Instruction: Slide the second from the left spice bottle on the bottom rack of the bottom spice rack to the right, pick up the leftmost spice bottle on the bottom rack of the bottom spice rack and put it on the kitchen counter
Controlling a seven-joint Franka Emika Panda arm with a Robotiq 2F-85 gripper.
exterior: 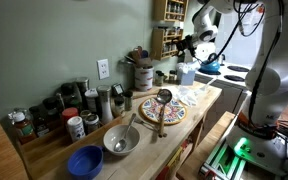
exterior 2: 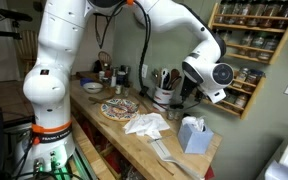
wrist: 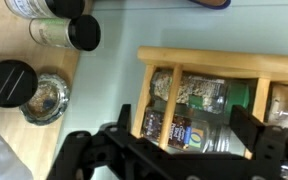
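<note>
The wooden bottom spice rack hangs on the wall above the kitchen counter in both exterior views [exterior: 167, 38] [exterior 2: 240, 60]. Small dark jars fill its tiers. My gripper [exterior: 188, 46] [exterior 2: 187, 92] is at the left end of the bottom rack [exterior 2: 234, 98]. In the wrist view the rack frame [wrist: 214, 60] fills the right half. My gripper [wrist: 184, 116] is open, one finger on each side of a labelled spice bottle [wrist: 174, 132]. A seed-filled jar with a green lid [wrist: 202, 92] lies beside it. The light-wood kitchen counter [exterior: 200, 100] [exterior 2: 132, 142] runs below.
On the counter are a patterned plate [exterior: 160, 110] [exterior 2: 119, 108], a wooden spoon [exterior: 163, 100], a white bowl [exterior: 121, 140], a blue bowl [exterior: 85, 160], a white cloth [exterior 2: 145, 124], a blue tissue box [exterior 2: 192, 134] and a utensil crock [exterior 2: 164, 94]. Black-lidded jars [wrist: 11, 81] stand below the rack.
</note>
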